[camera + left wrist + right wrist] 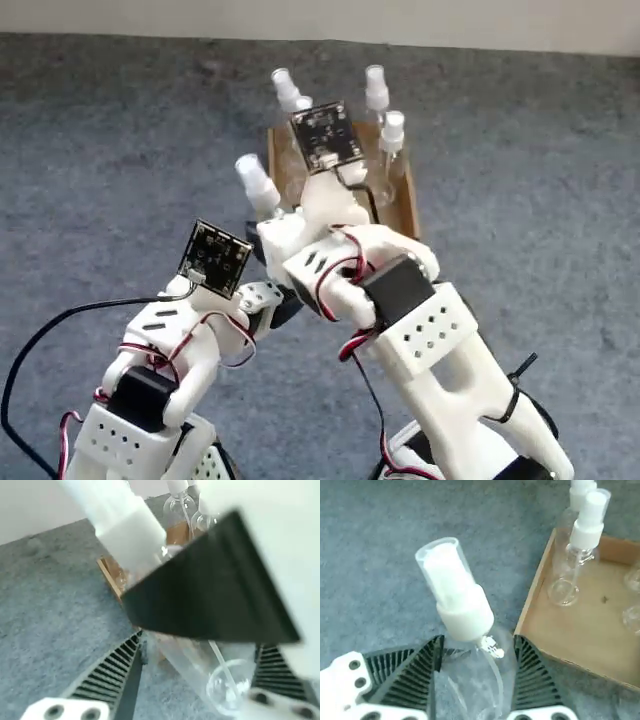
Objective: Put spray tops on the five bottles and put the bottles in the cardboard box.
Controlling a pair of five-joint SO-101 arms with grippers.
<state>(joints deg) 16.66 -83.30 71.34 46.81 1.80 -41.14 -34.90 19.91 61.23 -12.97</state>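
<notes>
Clear plastic bottle with white spray top [465, 625], held by the right gripper.
Left gripper [200, 651] opening at its base end, right gripper [476, 652] closed on its shoulder, just beside brown cardboard box [532, 595] holding four capped bottles [385, 150] upright.

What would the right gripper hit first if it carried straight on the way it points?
Likely the grey carpet just outside the cardboard box wall, beyond the bottle that the right gripper holds; depth is unclear.

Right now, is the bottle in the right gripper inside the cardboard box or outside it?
Outside. The bottle sits tilted in the right gripper over the grey carpet, beside the cardboard box wall.
</notes>
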